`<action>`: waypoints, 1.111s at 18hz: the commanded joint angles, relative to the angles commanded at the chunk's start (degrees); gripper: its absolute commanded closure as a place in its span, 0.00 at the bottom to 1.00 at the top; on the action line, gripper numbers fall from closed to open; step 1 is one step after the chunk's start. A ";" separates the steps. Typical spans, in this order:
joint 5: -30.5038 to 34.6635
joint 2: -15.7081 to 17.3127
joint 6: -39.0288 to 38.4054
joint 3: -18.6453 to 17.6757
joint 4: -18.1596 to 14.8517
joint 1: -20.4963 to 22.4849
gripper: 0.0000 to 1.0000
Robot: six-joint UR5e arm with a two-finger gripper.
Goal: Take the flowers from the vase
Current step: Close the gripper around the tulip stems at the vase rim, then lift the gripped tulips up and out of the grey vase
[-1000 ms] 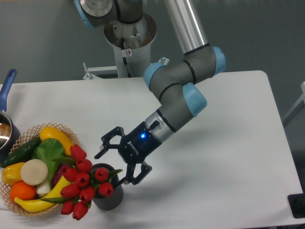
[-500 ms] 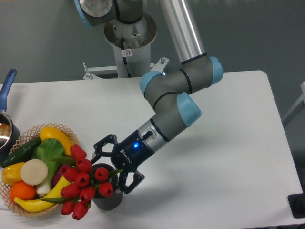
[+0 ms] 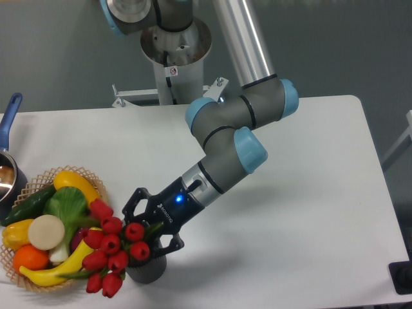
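Note:
The flowers (image 3: 111, 246), a bunch of red tulip buds with green leaves, lean to the left out of the vase (image 3: 147, 270), a short dark grey cylinder near the table's front edge. The buds overhang the basket's right side. My gripper (image 3: 148, 229) comes in from the upper right and sits low over the vase mouth. It is open, with one finger behind the bunch and the other in front of it, on the right. The nearest buds lie between the fingers. The stems inside the vase are hidden.
A wicker basket (image 3: 95, 177) of fruit and vegetables stands just left of the vase. A blue-handled pot (image 3: 9, 111) sits at the far left edge. The arm's base (image 3: 174, 55) stands behind the table.
The gripper has moved down and to the left, from beside the vase to straddling the bunch over its mouth. The buds have shifted slightly.

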 joint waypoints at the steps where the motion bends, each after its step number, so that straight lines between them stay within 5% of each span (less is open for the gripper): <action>1: -0.09 0.18 0.00 0.00 0.09 0.00 0.79; 20: -8.78 7.30 -2.55 -0.09 0.26 4.57 0.78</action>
